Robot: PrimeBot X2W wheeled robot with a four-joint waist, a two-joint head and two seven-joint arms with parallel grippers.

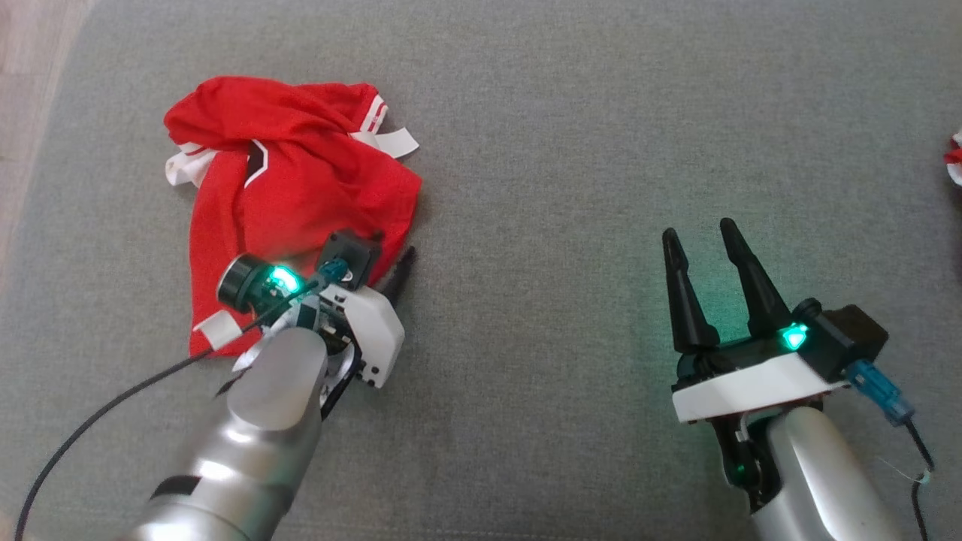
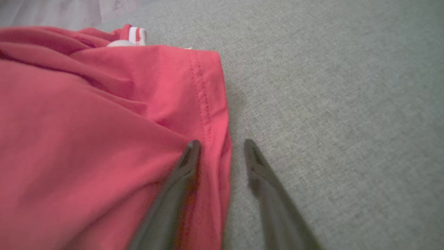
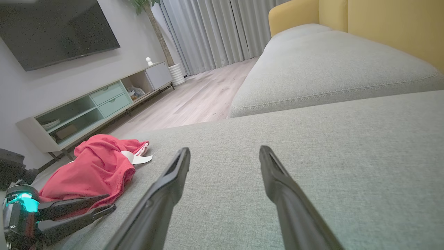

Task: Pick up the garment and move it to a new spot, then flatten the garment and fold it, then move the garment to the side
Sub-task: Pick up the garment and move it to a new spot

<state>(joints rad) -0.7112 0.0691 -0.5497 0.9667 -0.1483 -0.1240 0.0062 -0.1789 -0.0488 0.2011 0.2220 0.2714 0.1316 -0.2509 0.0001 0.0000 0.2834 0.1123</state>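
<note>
The garment (image 1: 285, 188) lay in a crumpled heap on the grey sofa cushion (image 1: 564, 150), toward the far left of the head view and close to the cushion's left edge. The left gripper (image 2: 221, 147) was low at the heap's near right edge, and its placement looked deliberate. One finger (image 2: 180, 173) rested over the red cloth and the other (image 2: 263, 173) over bare cushion, so the stitched hem ran up between them. The jaws were parted and held nothing. This looked like the set-up for a pinch on that hem, the first step of lifting the garment to a new spot.

The right gripper (image 1: 698, 229) hovered over bare cushion well apart from the heap, with its fingers spread and empty. It was probably waiting there so the open stretch of cushion between the two arms stayed free for laying the garment out.

The garment was thin, bright red cloth with a slight sheen, bunched into soft folds. White trim with red stripes showed at its far edge, along with a loose white tab and a dark patch outlined in white. A line of stitching ran along the hem beside the left gripper. Nothing was flat yet, so flattening and folding were all to come.
</note>
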